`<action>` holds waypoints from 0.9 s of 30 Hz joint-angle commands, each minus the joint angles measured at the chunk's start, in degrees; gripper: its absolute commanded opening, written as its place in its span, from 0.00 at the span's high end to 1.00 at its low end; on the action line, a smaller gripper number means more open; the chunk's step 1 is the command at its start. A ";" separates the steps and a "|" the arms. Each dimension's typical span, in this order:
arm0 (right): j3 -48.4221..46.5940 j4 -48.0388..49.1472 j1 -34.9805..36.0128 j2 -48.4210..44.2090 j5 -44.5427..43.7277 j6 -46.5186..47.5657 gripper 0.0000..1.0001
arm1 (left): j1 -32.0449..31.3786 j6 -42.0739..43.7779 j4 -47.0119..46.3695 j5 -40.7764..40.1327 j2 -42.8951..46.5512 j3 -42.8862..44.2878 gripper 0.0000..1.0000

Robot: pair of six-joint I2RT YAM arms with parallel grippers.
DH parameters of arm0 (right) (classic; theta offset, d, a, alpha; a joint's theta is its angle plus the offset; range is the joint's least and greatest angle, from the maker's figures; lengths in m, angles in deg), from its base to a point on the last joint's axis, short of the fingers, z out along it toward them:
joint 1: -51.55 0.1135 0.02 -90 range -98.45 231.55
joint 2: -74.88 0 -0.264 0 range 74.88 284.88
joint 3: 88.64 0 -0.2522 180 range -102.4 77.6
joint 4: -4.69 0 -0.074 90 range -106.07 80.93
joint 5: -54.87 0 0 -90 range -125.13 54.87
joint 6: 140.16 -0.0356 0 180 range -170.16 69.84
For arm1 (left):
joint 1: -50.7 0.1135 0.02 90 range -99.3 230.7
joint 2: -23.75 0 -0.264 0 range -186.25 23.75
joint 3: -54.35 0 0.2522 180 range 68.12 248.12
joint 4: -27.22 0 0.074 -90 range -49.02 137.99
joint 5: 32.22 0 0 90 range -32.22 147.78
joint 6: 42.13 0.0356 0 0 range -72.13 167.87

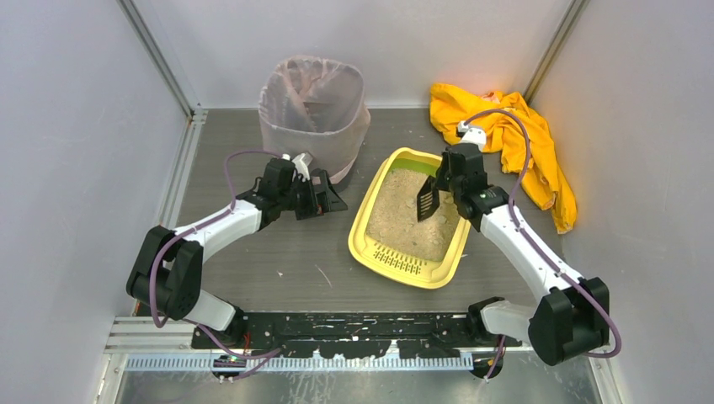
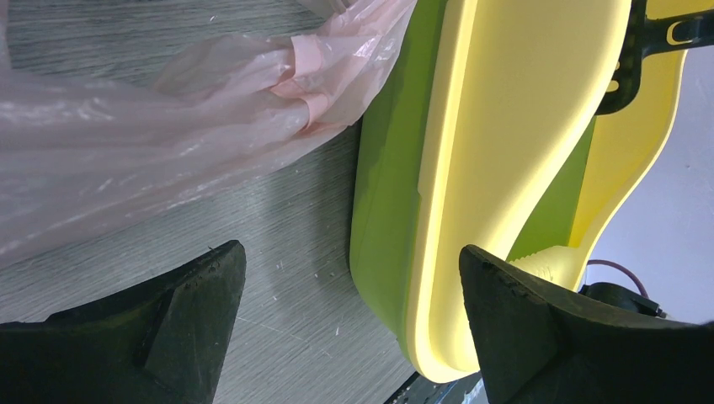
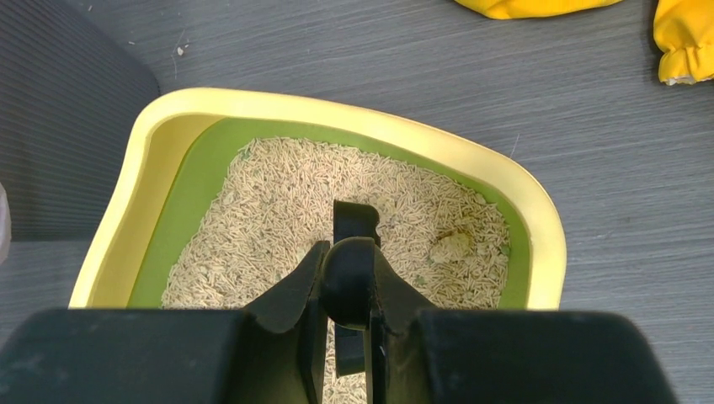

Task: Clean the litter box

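The fingers of the right gripper (image 3: pixel 345 295) are clamping the handle of one black slotted scoop (image 1: pixel 428 200) over the litter; whether it is touching is unclear. The left gripper (image 2: pixel 354 337) is holding nothing, its fingers spread wide just beside the outer wall of the one litter box (image 1: pixel 412 268). The box is lying on the table (image 1: pixel 278 261) between the arms, its long axis running near-to-far and slightly aslant, its slotted ledge pointing toward the bases. One lined bin (image 1: pixel 313 109) and one yellow cloth (image 1: pixel 505 135) are sitting behind. In the right wrist view the fingers are hiding most of the scoop, and the ledge end is cut off.

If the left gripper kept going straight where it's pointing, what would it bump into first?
Probably the green side wall of the litter box, dead ahead of the open left gripper. The bin's pink bag lies off to the side.
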 commanded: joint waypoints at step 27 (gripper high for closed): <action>13.95 23.81 -0.06 3.98 18.25 -17.90 0.99 | -0.21 0.32 -2.70 1.27 -0.60 2.11 0.04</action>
